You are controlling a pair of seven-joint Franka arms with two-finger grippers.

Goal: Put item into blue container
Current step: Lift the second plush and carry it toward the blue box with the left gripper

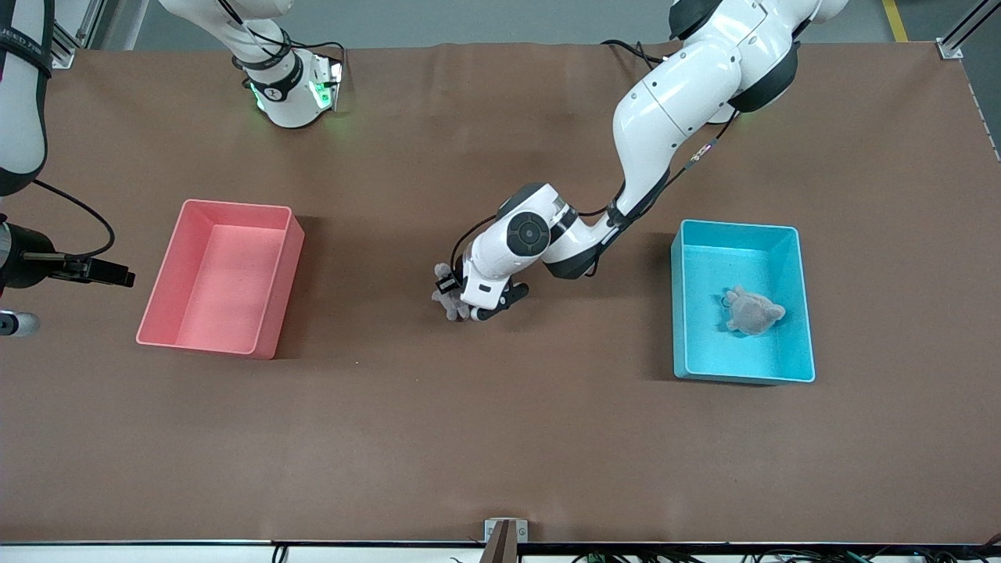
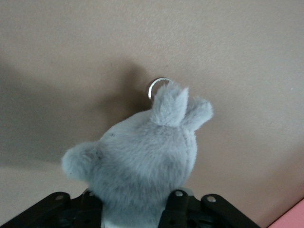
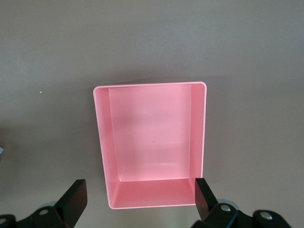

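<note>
The brown desk carries two bins set well apart, and both arms reach in from the edge farthest from the front camera. The left arm comes down from its base, bends at the elbow above the bare middle of the desk and folds back toward the right arm's end, its wrist turned downward between the two bins. The right arm shows only at the frame edge at its own end of the desk, waiting high over the pink bin, which its wrist camera looks straight down into.

The blue container sits toward the left arm's end of the desk, and a grey plush toy already lies inside it, on its floor.

The left pincer is low over the middle of the desk, between the pink bin and the blue container, closed around a second grey plush toy with ears; in the left wrist view its black fingers press on the toy's body from both sides. A small metal ring sticks up beside the toy's ears.

The right pincer is spread wide with nothing between its fingers
</note>
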